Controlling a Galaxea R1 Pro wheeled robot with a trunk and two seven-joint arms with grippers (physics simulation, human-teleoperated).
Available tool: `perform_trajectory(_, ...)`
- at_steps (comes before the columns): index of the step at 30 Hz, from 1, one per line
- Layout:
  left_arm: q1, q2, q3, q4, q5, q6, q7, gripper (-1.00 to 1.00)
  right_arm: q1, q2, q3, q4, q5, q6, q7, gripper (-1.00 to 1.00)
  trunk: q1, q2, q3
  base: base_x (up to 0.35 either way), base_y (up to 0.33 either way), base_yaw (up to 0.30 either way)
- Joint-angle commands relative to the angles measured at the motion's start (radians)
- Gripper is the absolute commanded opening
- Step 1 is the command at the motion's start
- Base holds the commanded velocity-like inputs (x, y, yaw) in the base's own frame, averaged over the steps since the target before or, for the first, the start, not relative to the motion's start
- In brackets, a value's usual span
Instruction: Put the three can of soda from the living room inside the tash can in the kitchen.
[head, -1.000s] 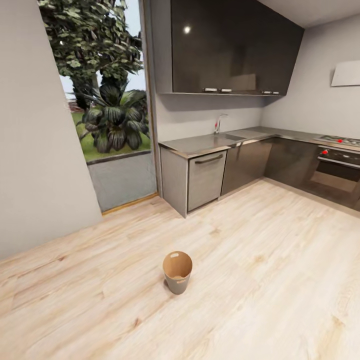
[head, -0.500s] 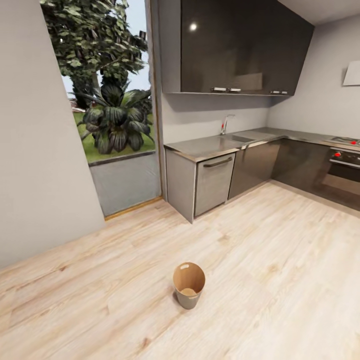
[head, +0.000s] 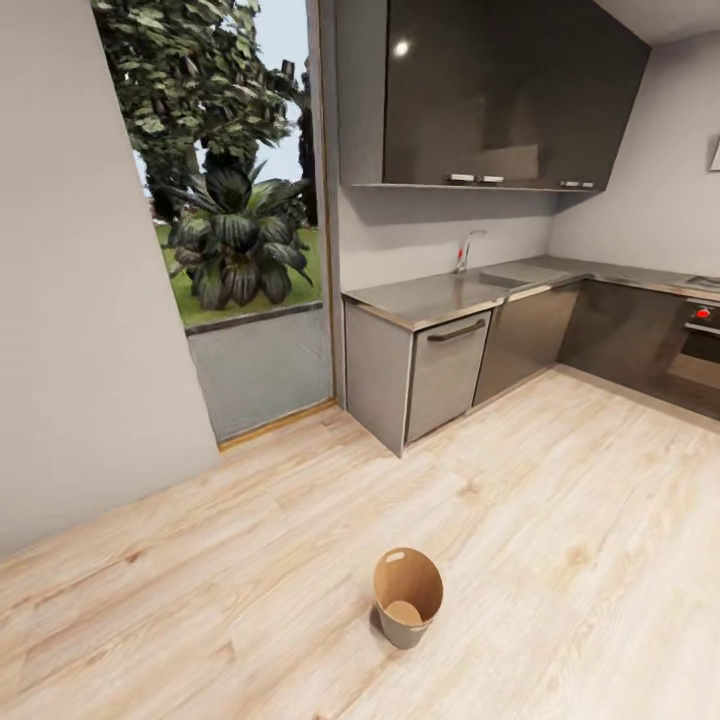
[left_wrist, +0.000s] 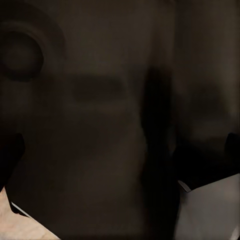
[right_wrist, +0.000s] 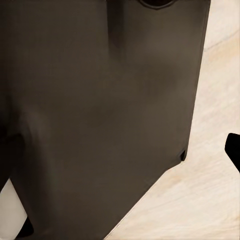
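Jaw state: can't tell on either arm; both wrist views are dark close-up surfaces. Trash can stands upright on the wood floor at 6 o'clock in head view. It sits lower and rightward than 1 s back because the camera moved, so the base is closing in. No readable text.

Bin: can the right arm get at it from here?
Probably not yet. The bin stands upright on open wood floor ahead, nothing around it, but no arm shows in the head view, and the right wrist view faces a dark panel close up. Drive closer first.
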Motion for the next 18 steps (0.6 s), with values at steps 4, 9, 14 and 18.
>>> perform_trajectory(4, 0.0, 0.0, 0.0, 0.0, 0.0, 0.0, 0.0, 1.0, 0.0, 0.0, 0.0, 0.0, 0.0, 0.0, 0.0, 1.0, 0.0, 0.0, 0.0, 0.265, 0.222, 0.0)
perform_trajectory(9, 0.0, 0.0, 0.0, 0.0, 0.0, 0.0, 0.0, 1.0, 0.0, 0.0, 0.0, 0.0, 0.0, -0.001, 0.0, 1.0, 0.0, 0.0, 0.0, 0.27, 0.193, 0.0)
perform_trajectory(14, 0.0, 0.0, 0.0, 0.0, 0.0, 0.0, 0.0, 1.0, 0.0, 0.0, 0.0, 0.0, 0.0, -0.001, 0.0, 1.0, 0.0, 0.0, 0.0, 0.217, 0.164, 0.0)
perform_trajectory(18, 0.0, 0.0, 0.0, 0.0, 0.0, 0.0, 0.0, 1.0, 0.0, 0.0, 0.0, 0.0, 0.0, -0.001, 0.0, 1.0, 0.0, 0.0, 0.0, 0.151, 0.134, 0.0)
